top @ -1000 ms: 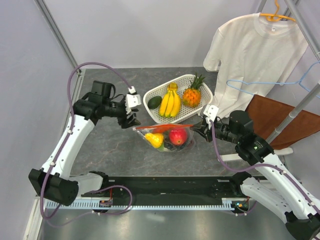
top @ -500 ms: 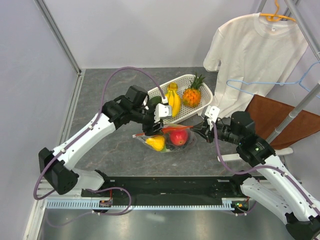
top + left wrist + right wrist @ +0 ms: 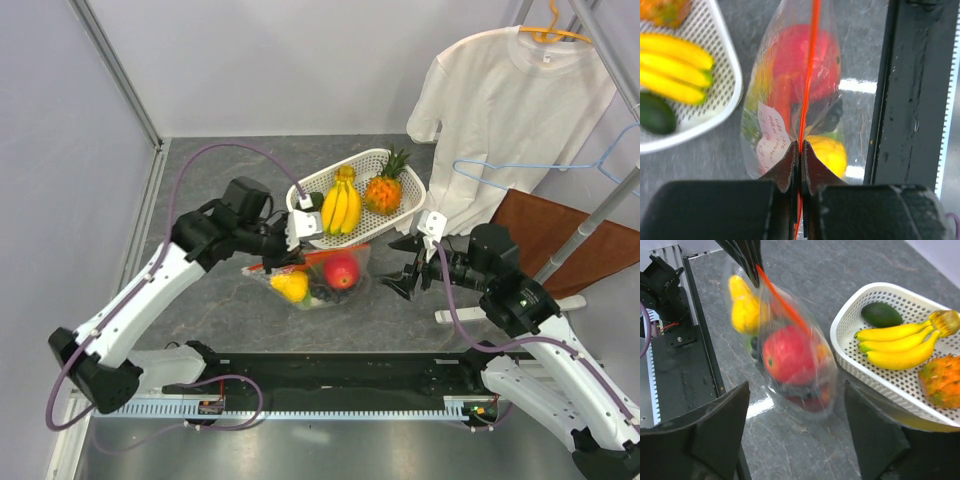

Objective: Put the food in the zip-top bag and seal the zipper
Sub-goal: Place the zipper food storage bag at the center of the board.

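The zip-top bag (image 3: pixel 318 278) hangs just over the grey table in front of the basket, and the food shows through it: a red round fruit (image 3: pixel 787 357), a yellow piece (image 3: pixel 742 310) and dark grapes. My left gripper (image 3: pixel 800 145) is shut on the red-orange zipper (image 3: pixel 810 75) at the bag's left end, which the top view also shows (image 3: pixel 280 264). The strip runs straight away from the jaws. My right gripper (image 3: pixel 796 386) is open, a little to the right of the bag (image 3: pixel 405 268), with nothing between its fingers.
A white mesh basket (image 3: pixel 385 222) behind the bag holds bananas (image 3: pixel 341 203), an avocado and a pineapple. A white T-shirt (image 3: pixel 505 110) hangs at back right above a brown board (image 3: pixel 560 240). A black rail (image 3: pixel 340 375) lines the near edge.
My left gripper has closed on the zipper near the bag's left end. My right gripper has let go of the right end, opened and drawn back right. The bag has shifted slightly left.
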Motion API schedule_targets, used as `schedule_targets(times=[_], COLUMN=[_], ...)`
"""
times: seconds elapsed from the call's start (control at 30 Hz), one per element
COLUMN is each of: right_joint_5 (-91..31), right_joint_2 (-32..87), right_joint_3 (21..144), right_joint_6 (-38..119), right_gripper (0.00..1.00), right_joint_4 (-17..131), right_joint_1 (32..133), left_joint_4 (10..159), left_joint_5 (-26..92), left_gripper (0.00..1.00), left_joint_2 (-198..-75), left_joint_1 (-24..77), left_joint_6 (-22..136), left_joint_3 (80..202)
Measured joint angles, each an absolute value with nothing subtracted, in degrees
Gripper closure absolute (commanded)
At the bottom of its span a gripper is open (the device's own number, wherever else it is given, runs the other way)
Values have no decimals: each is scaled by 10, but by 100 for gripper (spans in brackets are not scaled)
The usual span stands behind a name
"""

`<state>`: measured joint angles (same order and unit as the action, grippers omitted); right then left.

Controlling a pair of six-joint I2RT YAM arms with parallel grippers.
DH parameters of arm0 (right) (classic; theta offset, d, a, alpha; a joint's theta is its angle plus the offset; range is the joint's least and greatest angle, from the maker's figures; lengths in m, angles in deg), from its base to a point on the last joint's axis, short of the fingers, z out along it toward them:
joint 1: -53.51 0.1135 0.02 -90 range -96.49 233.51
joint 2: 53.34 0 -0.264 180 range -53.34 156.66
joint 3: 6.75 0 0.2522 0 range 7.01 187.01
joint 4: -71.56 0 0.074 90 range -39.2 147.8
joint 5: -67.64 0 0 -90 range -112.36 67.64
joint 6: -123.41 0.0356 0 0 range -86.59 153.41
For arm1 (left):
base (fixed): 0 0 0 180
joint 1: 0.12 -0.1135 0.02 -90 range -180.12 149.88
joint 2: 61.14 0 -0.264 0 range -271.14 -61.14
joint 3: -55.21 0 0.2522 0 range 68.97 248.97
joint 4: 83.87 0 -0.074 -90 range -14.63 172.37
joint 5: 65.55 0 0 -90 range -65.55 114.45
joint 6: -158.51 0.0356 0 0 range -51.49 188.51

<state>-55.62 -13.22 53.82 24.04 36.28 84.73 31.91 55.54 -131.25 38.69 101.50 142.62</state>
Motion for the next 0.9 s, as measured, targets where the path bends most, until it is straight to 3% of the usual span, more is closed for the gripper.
schedule_targets(times=[0.03,0.3,0.63,0.9], right_joint_5=[-556,-550,-535,-531], right_joint_2=[-132,-127,-111,-89], right_joint_3=[544,582,586,586], right_joint_6=[245,289,313,311], right_gripper=[2,2,2,2], right_joint_4=[359,357,348,344], right_joint_1=[847,847,847,847], left_joint_4=[305,200,181,243], left_joint_5=[552,509,551,555], left_gripper=[98,98,98,98], left_joint_2=[-1298,-1262,-1452,-1632], left_joint_1=[378,264,-12,-80], left_joint_6=[1015,1086,1308,1440], left_joint_3=[1426,1481,1600,1760])
